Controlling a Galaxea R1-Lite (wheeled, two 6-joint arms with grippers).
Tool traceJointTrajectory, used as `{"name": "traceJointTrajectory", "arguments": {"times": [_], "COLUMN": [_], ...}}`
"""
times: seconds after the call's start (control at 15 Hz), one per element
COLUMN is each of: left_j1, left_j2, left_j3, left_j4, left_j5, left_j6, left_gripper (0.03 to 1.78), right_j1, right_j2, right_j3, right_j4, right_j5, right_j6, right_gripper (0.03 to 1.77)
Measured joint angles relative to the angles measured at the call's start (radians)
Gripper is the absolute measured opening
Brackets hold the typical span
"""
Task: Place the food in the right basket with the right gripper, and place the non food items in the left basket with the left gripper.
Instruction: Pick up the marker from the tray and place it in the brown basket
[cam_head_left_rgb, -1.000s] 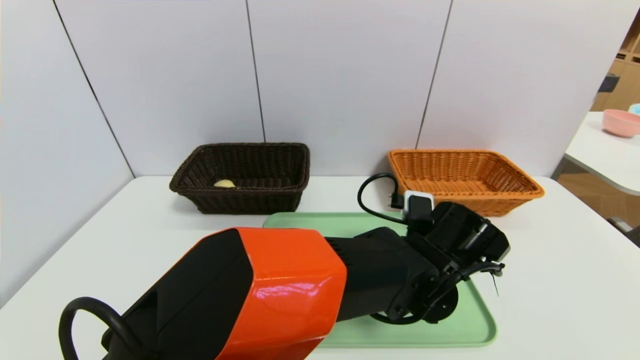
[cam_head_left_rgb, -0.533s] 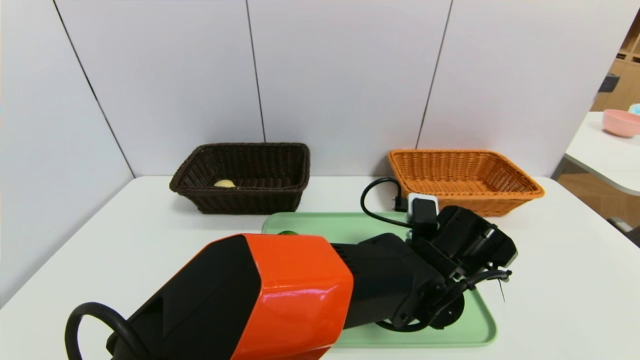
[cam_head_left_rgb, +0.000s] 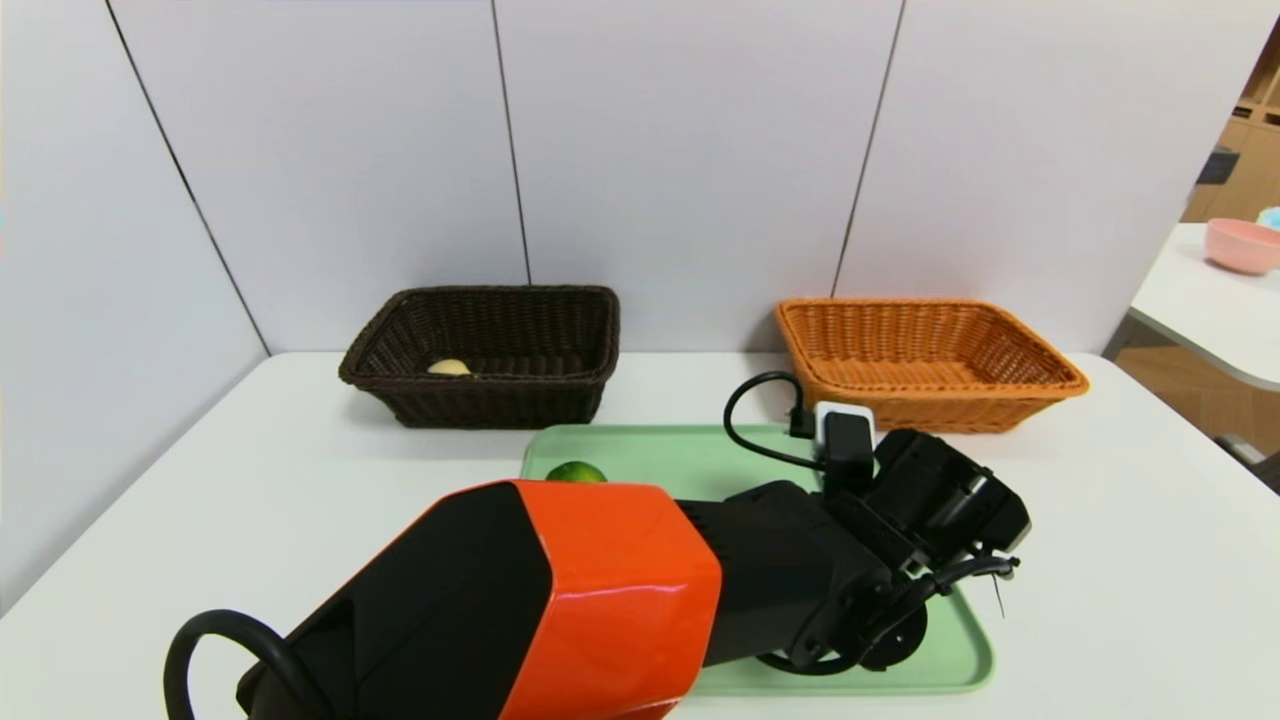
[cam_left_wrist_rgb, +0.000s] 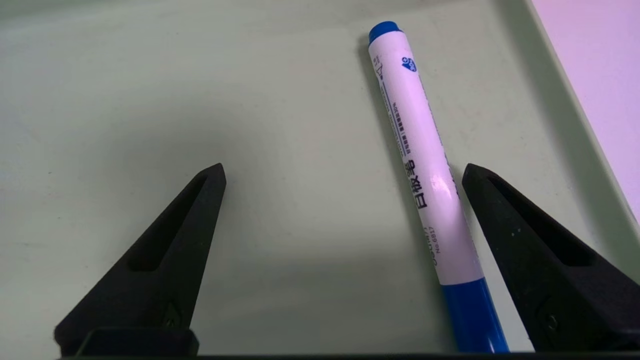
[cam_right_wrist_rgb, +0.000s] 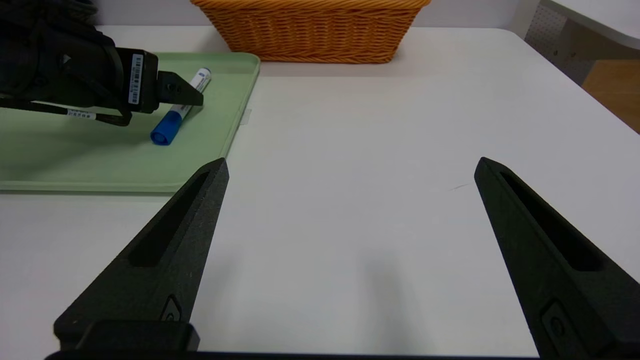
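In the dark basket (cam_head_left_rgb: 480, 380), at left, lies a pale item (cam_head_left_rgb: 449, 367). The lime (cam_head_left_rgb: 576, 472) sits on the tray (cam_head_left_rgb: 690, 445), partly behind our left arm (cam_head_left_rgb: 620, 590). Our left gripper (cam_left_wrist_rgb: 344, 172) is low over the tray, fingers spread with the marker (cam_left_wrist_rgb: 425, 170) between them, ungrasped and nearer one finger. Farther right stands the orange basket (cam_head_left_rgb: 930, 390); our right gripper (cam_right_wrist_rgb: 352, 167) waits over bare table beside the tray, fingers wide apart and holding nothing.

We judge that closing now could roll or skew the marker, since it lies off-centre and aslant; descending farther could scrape the tray.

The head view shows the lime but hides the marker behind our arm; both wrist views show the marker, and neither shows the lime.
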Motion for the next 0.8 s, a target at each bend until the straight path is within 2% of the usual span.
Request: {"name": "traceJointTrajectory", "arguments": {"times": [0.07, 0.13, 0.33, 0.53, 0.6, 0.67, 0.8], "left_j1": [0.000, 0.000, 0.000, 0.000, 0.000, 0.000, 0.000], "left_j2": [0.000, 0.001, 0.007, 0.011, 0.012, 0.012, 0.012], "left_j3": [0.000, 0.000, 0.001, 0.001, 0.001, 0.001, 0.001], "left_j4": [0.000, 0.000, -0.001, -0.002, -0.002, -0.003, -0.002], "left_j5": [-0.001, 0.000, 0.003, 0.003, 0.003, 0.003, 0.003], "left_j6": [-0.002, -0.007, -0.014, -0.013, -0.013, -0.013, -0.014], "left_gripper": [1.69, 1.58, 1.10, 0.80, 0.63, 0.17, 0.18], "right_j1": [0.000, 0.000, 0.000, -0.001, -0.001, -0.001, -0.001], "right_j2": [0.000, 0.000, 0.000, 0.000, 0.000, 0.000, 0.000], "right_j3": [0.000, 0.000, 0.000, 0.000, 0.000, 0.000, 0.000], "right_j4": [0.000, 0.000, 0.000, 0.000, 0.000, 0.000, 0.000], "right_j5": [0.000, 0.000, 0.000, 0.000, 0.000, 0.000, 0.000], "right_j6": [0.000, 0.000, 0.000, 0.000, 0.000, 0.000, 0.000], "right_gripper": [1.70, 1.70, 1.70, 1.70, 1.70, 1.70, 1.70]}}
